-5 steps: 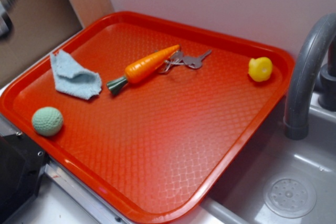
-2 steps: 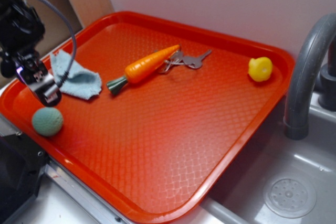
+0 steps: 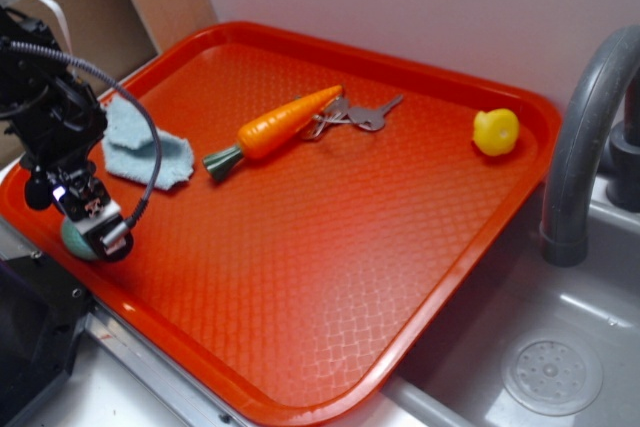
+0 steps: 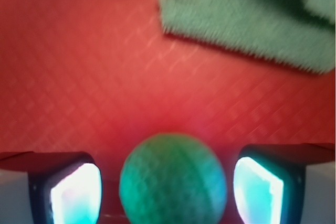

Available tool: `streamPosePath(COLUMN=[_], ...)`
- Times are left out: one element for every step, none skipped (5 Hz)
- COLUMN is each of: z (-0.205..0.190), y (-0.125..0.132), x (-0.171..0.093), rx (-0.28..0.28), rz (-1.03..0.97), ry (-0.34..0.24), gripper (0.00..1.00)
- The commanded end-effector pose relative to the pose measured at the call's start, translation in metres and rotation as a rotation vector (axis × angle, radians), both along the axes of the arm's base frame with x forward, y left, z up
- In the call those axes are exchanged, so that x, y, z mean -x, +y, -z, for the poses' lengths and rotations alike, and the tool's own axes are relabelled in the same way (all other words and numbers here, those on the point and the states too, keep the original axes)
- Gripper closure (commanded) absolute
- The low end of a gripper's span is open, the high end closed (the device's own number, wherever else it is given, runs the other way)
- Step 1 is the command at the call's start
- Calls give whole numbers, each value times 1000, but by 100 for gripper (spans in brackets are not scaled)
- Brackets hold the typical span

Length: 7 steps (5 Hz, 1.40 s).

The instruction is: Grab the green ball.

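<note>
The green ball [image 3: 70, 238] lies at the near left corner of the red tray [image 3: 330, 247], mostly hidden behind my gripper [image 3: 97, 226] in the exterior view. In the wrist view the ball [image 4: 173, 179] sits between my two fingers [image 4: 76, 192], with a gap on each side. My gripper [image 4: 167, 190] is open and low over the tray, straddling the ball without touching it.
A pale blue cloth [image 3: 140, 152] lies just beyond the ball, also in the wrist view [image 4: 252, 19]. A toy carrot [image 3: 280, 125] and keys [image 3: 360, 114] lie mid-tray, a yellow round toy [image 3: 496, 132] at the far right. A grey faucet [image 3: 585, 137] and sink [image 3: 540, 347] are to the right.
My arm has come in from the upper left and dropped down over the ball, so the fingers now flank it. The ball has not moved.
</note>
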State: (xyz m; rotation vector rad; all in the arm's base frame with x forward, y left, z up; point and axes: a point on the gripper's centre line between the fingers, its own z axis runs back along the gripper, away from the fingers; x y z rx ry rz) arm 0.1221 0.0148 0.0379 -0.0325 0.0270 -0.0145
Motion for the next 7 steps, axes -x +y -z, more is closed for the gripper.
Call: streamPosePath(z=[11, 15, -27, -79, -131, -181, -216], y=[-9, -3, -6, -5, -3, 0, 2], x=[-2, -4, -21, -51, -73, -82, -86], rx=[-88, -77, -58, 25, 42, 32, -6], rz=[48, 47, 47, -15, -89, -66, -89], ry=[-20, -6, -67, -210, -285, -289, -262], gripper=[100, 100, 100, 100, 100, 100, 100])
